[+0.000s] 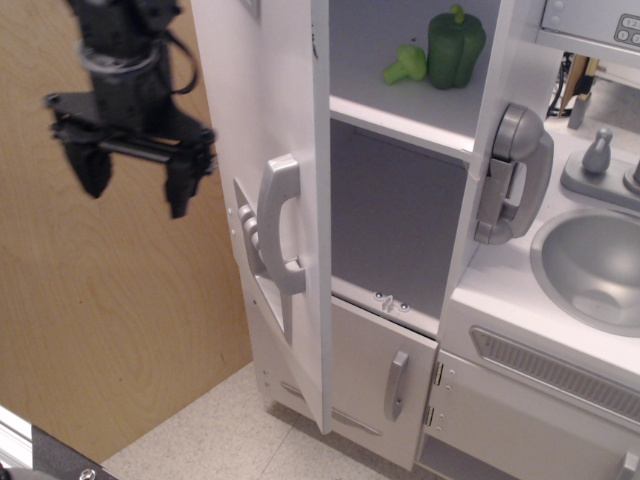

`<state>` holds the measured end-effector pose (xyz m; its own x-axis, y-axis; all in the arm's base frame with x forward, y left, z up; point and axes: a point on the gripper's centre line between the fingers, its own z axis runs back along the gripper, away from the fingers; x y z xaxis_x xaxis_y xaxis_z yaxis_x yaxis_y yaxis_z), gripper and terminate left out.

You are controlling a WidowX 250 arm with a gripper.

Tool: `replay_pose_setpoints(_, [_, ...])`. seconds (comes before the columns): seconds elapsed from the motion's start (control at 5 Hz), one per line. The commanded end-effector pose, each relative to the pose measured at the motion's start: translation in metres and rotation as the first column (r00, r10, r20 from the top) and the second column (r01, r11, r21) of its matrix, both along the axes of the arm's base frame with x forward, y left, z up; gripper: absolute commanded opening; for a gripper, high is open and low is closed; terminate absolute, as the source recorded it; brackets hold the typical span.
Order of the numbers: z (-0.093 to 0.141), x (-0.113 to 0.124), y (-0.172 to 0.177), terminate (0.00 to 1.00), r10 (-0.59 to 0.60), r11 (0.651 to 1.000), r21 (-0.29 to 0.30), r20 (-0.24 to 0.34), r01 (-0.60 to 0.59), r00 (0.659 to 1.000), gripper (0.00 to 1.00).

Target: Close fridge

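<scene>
The white toy fridge (400, 200) stands open. Its tall white door (270, 120) swings out toward the camera, edge on, with a long grey vertical handle (282, 225) on its outer face. My black gripper (135, 190) hangs open and empty to the left of the door, in front of the wooden wall, a short gap from the door's outer face. Its two fingers (180, 190) point down. Inside, a shelf (410, 110) holds a green pepper (455, 45) and a small green broccoli (405, 63).
A smaller white lower door (385, 385) with a short grey handle sits under the open compartment. A grey toy phone (512, 175) hangs on the fridge's right post. A white sink cabinet with grey basin (595, 265) and tap stands at right. A wooden panel (90, 330) fills the left.
</scene>
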<state>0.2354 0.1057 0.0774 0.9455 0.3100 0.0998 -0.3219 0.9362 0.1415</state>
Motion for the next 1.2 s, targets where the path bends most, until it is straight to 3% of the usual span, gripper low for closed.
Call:
replay_pose_setpoints(0.0, [0.018, 0.039, -0.010, 0.00, -0.006, 1.000, -0.004, 0.070, 0.006, 0.997, 1.00])
replay_pose_setpoints(0.2, [0.024, 0.052, -0.019, 0.00, -0.017, 1.000, -0.005, 0.070, 0.018, 0.997, 1.00])
replay_pose_setpoints(1.0, [0.012, 0.090, -0.045, 0.00, 0.043, 0.999, -0.015, 0.072, -0.042, 0.996, 1.00])
